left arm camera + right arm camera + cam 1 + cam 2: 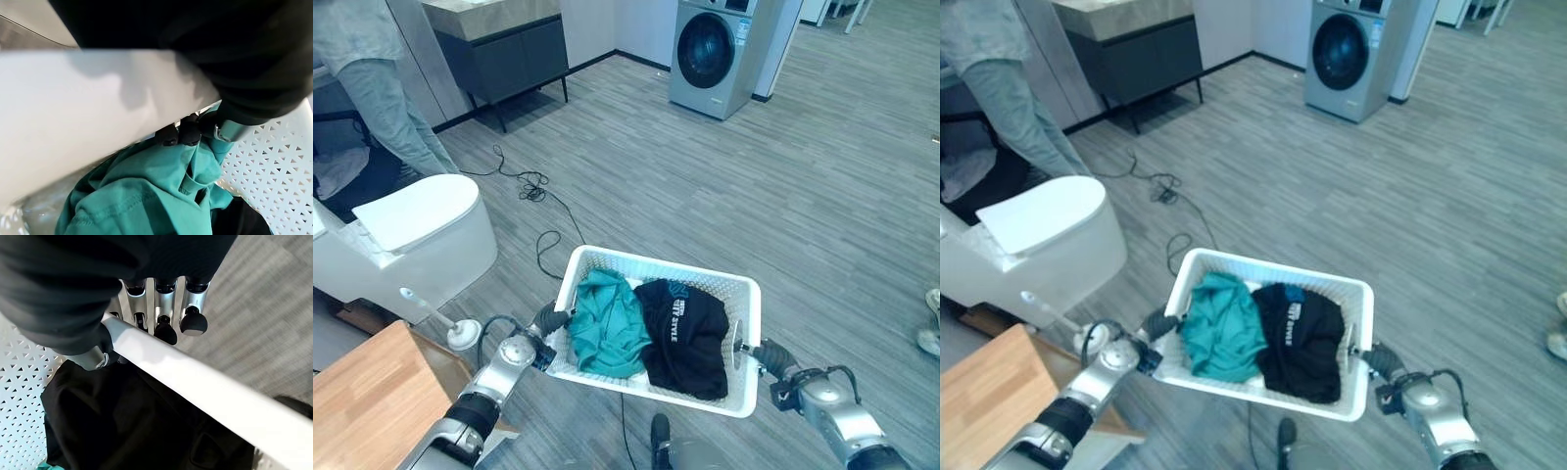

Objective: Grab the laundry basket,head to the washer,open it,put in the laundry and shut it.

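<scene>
I carry a white perforated laundry basket (656,262) low in front of me, above the grey plank floor. Inside lie a teal garment (605,323) on the left and a black printed garment (685,338) on the right. My left hand (551,319) is shut on the basket's left rim (73,107), its fingers (183,134) hooked inside by the teal cloth. At the right rim (195,377) my right hand (766,356) is shut too, fingers (166,330) curled under it on the outside. The silver washer (710,54) stands far ahead, door closed.
A white toilet (411,235) with a toilet brush (460,333) stands at my left, and a wooden tabletop (362,401) at the lower left. A person (372,78) stands by a dark cabinet (504,54). Another person's shoe (930,328) shows at the right edge.
</scene>
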You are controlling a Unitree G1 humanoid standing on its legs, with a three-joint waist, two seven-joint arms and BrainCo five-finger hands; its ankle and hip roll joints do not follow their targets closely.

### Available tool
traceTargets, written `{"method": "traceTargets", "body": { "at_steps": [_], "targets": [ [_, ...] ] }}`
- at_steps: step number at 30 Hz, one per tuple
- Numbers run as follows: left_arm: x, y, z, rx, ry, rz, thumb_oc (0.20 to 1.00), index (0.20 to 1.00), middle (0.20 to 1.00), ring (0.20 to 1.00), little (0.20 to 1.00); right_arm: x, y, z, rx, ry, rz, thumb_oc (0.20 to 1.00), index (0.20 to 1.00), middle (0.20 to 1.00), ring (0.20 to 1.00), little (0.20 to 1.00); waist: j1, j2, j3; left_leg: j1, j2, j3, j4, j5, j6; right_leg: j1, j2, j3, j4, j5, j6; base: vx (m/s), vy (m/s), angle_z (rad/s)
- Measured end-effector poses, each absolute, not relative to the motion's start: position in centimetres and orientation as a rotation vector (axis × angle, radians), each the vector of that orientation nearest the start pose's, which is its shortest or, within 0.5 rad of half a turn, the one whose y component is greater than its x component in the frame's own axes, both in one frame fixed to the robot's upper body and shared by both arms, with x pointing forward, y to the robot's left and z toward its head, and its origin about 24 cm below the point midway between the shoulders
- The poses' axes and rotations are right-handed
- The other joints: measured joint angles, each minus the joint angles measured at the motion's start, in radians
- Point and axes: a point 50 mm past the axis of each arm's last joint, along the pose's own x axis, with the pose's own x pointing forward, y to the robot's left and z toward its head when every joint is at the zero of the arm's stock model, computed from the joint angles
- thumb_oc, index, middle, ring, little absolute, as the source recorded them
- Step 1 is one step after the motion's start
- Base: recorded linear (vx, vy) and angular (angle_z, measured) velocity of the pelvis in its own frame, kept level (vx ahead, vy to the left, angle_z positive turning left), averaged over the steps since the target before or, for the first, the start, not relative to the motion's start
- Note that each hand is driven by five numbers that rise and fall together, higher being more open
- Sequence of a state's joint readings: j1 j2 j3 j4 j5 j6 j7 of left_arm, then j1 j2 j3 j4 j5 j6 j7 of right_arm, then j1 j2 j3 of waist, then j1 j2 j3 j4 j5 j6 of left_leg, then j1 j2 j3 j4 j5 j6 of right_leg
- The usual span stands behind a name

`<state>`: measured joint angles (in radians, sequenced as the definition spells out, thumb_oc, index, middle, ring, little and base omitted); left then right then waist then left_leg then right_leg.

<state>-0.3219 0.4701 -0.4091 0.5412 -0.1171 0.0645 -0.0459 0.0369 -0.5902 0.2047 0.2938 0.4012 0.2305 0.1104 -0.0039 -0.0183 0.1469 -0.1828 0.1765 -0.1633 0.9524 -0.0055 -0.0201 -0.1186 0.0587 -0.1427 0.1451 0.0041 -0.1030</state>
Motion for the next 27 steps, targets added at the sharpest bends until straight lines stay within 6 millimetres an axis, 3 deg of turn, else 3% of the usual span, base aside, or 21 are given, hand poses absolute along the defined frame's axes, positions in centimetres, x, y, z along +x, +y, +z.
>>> {"method": "traceTargets", "body": {
  "at_steps": [2, 3, 4, 5, 6, 7, 9, 10, 12, 13, 14, 15, 17, 18, 19, 20, 21, 22, 24, 26, 27],
  "targets": [
    [29.3, 19.5, -0.7, 0.505, 0.381, -0.265, 0.2, 0.2, 0.2, 0.2, 0.2, 21.5, -25.3, -3.1, -0.167, 0.626, 0.111, 0.2, 0.2, 0.2, 0.2, 0.2, 0.012, -0.043, 0.016, -0.114, -0.021, 0.062, -0.011, -0.04, 0.015, 0.07, 0.0, -0.001, -0.03, -0.031, -0.029, 0.41, -0.112, 0.16],
    [29.5, 19.2, -0.4, 0.488, 0.366, -0.268, 0.2, 0.2, 0.2, 0.2, 0.2, 21.6, -25.4, -2.9, -0.17, 0.617, 0.096, 0.2, 0.2, 0.2, 0.2, 0.2, 0.019, -0.058, 0.03, -0.223, -0.075, 0.093, -0.105, -0.056, 0.023, 0.106, -0.007, -0.009, -0.054, -0.063, -0.031, 0.57, 0.0, 0.25],
    [29.5, 19.3, -0.4, 0.488, 0.367, -0.266, 0.2, 0.2, 0.2, 0.2, 0.2, 21.8, -25.3, -2.8, -0.171, 0.61, 0.097, 0.2, 0.2, 0.2, 0.2, 0.2, 0.038, -0.064, 0.038, -0.24, -0.115, 0.113, -0.242, -0.053, 0.018, 0.124, -0.013, -0.002, -0.063, -0.071, -0.019, 0.73, 0.068, 0.0],
    [29.5, 19.4, -0.4, 0.488, 0.37, -0.266, 0.2, 0.2, 0.2, 0.2, 0.2, 21.9, -25.4, -2.7, -0.178, 0.606, 0.098, 0.2, 0.2, 0.2, 0.2, 0.2, 0.073, -0.05, 0.048, -0.245, -0.148, 0.119, -0.459, -0.044, 0.005, 0.157, -0.009, 0.008, -0.081, -0.079, -0.008, 0.46, 0.063, -0.28],
    [29.4, 19.3, -0.4, 0.49, 0.371, -0.268, 0.2, 0.2, 0.2, 0.2, 0.2, 21.9, -25.4, -2.7, -0.181, 0.608, 0.099, 0.2, 0.2, 0.2, 0.2, 0.2, 0.082, -0.036, 0.049, -0.228, -0.158, 0.126, -0.597, -0.036, -0.006, 0.173, 0.002, 0.007, -0.101, -0.08, 0.001, 0.44, 0.058, -0.45],
    [29.5, 19.5, -0.3, 0.495, 0.368, -0.265, 0.2, 0.2, 0.2, 0.2, 0.2, 22.0, -25.3, -2.7, -0.184, 0.609, 0.106, 0.2, 0.2, 0.2, 0.2, 0.2, 0.108, -0.003, 0.042, -0.205, -0.16, 0.118, -0.844, -0.015, -0.028, 0.195, 0.028, 0.007, -0.124, -0.07, -0.004, 0.29, 0.033, -0.27],
    [29.5, 20.1, -0.1, 0.508, 0.368, -0.253, 0.2, 0.2, 0.2, 0.2, 0.2, 22.0, -24.6, -2.9, -0.18, 0.612, 0.127, 0.2, 0.2, 0.2, 0.2, 0.2, 0.115, 0.011, 0.043, -0.213, -0.171, 0.108, -0.928, -0.002, -0.041, 0.235, 0.046, 0.004, -0.137, -0.081, -0.006, 0.47, 0.064, -0.17],
    [29.6, 20.5, 0.1, 0.522, 0.369, -0.245, 0.2, 0.2, 0.2, 0.2, 0.2, 22.0, -24.1, -3.2, -0.177, 0.62, 0.144, 0.2, 0.2, 0.2, 0.2, 0.2, 0.134, 0.006, 0.045, -0.213, -0.189, 0.064, -0.973, -0.003, -0.039, 0.266, 0.048, 0.027, -0.145, -0.129, -0.005, 0.48, 0.091, -0.13],
    [29.3, 21.0, -0.1, 0.534, 0.38, -0.241, 0.2, 0.2, 0.2, 0.2, 0.2, 22.0, -23.8, -3.5, -0.177, 0.627, 0.153, 0.2, 0.2, 0.2, 0.2, 0.2, 0.157, -0.001, 0.051, -0.171, -0.193, 0.037, -0.981, 0.001, -0.035, 0.317, 0.045, 0.057, -0.133, -0.167, 0.02, 0.6, 0.189, -0.37],
    [29.0, 21.2, -0.4, 0.534, 0.395, -0.237, 0.2, 0.2, 0.2, 0.2, 0.2, 22.0, -23.6, -3.7, -0.172, 0.634, 0.157, 0.2, 0.2, 0.2, 0.2, 0.2, 0.16, 0.0, 0.048, -0.116, -0.184, 0.036, -0.971, 0.01, -0.004, 0.36, 0.046, 0.082, -0.129, -0.206, 0.04, 0.56, 0.215, -0.37],
    [29.0, 21.4, -0.4, 0.538, 0.394, -0.228, 0.2, 0.2, 0.2, 0.2, 0.2, 22.1, -23.3, -3.7, -0.161, 0.631, 0.157, 0.2, 0.2, 0.2, 0.2, 0.2, 0.159, -0.011, 0.053, -0.103, -0.198, 0.042, -0.975, 0.084, 0.004, 0.375, 0.03, 0.087, -0.117, -0.225, 0.058, 0.51, 0.207, -0.36],
    [29.0, 21.6, -0.2, 0.532, 0.385, -0.212, 0.2, 0.2, 0.2, 0.2, 0.2, 22.2, -23.1, -3.8, -0.152, 0.631, 0.158, 0.2, 0.2, 0.2, 0.2, 0.2, 0.168, -0.05, 0.055, -0.099, -0.223, 0.063, -0.933, 0.115, -0.004, 0.38, -0.012, 0.13, -0.078, -0.263, 0.086, 0.34, 0.124, -0.39],
    [29.1, 21.7, 0.1, 0.538, 0.375, -0.21, 0.2, 0.2, 0.2, 0.2, 0.2, 22.4, -23.1, -3.7, -0.15, 0.624, 0.156, 0.2, 0.2, 0.2, 0.2, 0.2, 0.178, -0.065, 0.053, -0.092, -0.248, 0.079, -0.87, 0.161, 0.003, 0.38, -0.035, 0.137, 0.001, -0.255, 0.118, 0.53, 0.212, -0.47],
    [29.1, 21.7, 0.1, 0.537, 0.378, -0.207, 0.2, 0.2, 0.2, 0.2, 0.2, 22.4, -22.9, -3.9, -0.143, 0.627, 0.156, 0.2, 0.2, 0.2, 0.2, 0.2, 0.178, -0.074, 0.055, -0.078, -0.253, 0.091, -0.852, 0.14, 0.013, 0.357, -0.05, 0.137, 0.088, -0.269, 0.133, 0.52, 0.235, -0.36],
    [29.1, 21.7, 0.0, 0.539, 0.379, -0.208, 0.2, 0.2, 0.2, 0.2, 0.2, 22.2, -22.8, -4.1, -0.121, 0.631, 0.144, 0.2, 0.2, 0.2, 0.2, 0.2, 0.179, -0.085, 0.047, -0.042, -0.269, 0.103, -0.847, 0.144, 0.062, 0.312, -0.08, 0.133, 0.228, -0.266, 0.178, 0.39, 0.204, -0.36],
    [29.1, 22.1, 0.2, 0.55, 0.377, -0.203, 0.2, 0.2, 0.2, 0.2, 0.2, 22.2, -22.5, -4.2, -0.112, 0.631, 0.148, 0.2, 0.2, 0.2, 0.2, 0.2, 0.179, -0.101, 0.037, -0.018, -0.285, 0.11, -0.842, 0.117, 0.05, 0.274, -0.106, 0.136, 0.34, -0.25, 0.207, 0.53, 0.307, -0.4],
    [29.3, 22.3, 0.6, 0.561, 0.368, -0.2, 0.2, 0.2, 0.2, 0.2, 0.2, 22.4, -22.3, -4.1, -0.108, 0.62, 0.151, 0.2, 0.2, 0.2, 0.2, 0.2, 0.181, -0.112, 0.032, 0.0, -0.297, 0.119, -0.832, 0.115, 0.062, 0.23, -0.132, 0.133, 0.458, -0.208, 0.24, 0.35, 0.219, -0.35],
    [29.4, 22.4, 0.9, 0.565, 0.358, -0.2, 0.2, 0.2, 0.2, 0.2, 0.2, 22.7, -22.2, -4.0, -0.106, 0.612, 0.151, 0.2, 0.2, 0.2, 0.2, 0.2, 0.177, -0.11, 0.034, 0.024, -0.304, 0.121, -0.832, 0.076, 0.105, 0.193, -0.151, 0.127, 0.541, -0.188, 0.246, 0.41, 0.245, -0.43],
    [29.5, 22.3, 1.0, 0.559, 0.35, -0.195, 0.2, 0.2, 0.2, 0.2, 0.2, 22.9, -22.1, -3.9, -0.106, 0.599, 0.139, 0.2, 0.2, 0.2, 0.2, 0.2, 0.173, -0.074, 0.047, 0.101, -0.311, 0.119, -0.827, 0.063, 0.137, 0.121, -0.222, 0.054, 0.74, -0.15, 0.239, 0.34, 0.153, -0.34],
    [29.6, 22.0, 1.6, 0.564, 0.326, -0.211, 0.2, 0.2, 0.2, 0.2, 0.2, 22.5, -22.3, -4.0, -0.112, 0.605, 0.137, 0.2, 0.2, 0.2, 0.2, 0.2, 0.139, -0.038, 0.049, 0.186, -0.307, 0.1, -0.869, 0.049, 0.148, 0.056, -0.284, -0.046, 0.716, -0.187, 0.2, 0.41, 0.078, 0.11],
    [29.7, 21.9, 1.8, 0.565, 0.316, -0.215, 0.2, 0.2, 0.2, 0.2, 0.2, 22.5, -22.4, -4.0, -0.112, 0.604, 0.135, 0.2, 0.2, 0.2, 0.2, 0.2, 0.126, -0.034, 0.049, 0.204, -0.309, 0.096, -0.882, 0.046, 0.148, 0.023, -0.297, -0.07, 0.672, -0.2, 0.198, 0.38, -0.03, 0.19]
  ]
}}
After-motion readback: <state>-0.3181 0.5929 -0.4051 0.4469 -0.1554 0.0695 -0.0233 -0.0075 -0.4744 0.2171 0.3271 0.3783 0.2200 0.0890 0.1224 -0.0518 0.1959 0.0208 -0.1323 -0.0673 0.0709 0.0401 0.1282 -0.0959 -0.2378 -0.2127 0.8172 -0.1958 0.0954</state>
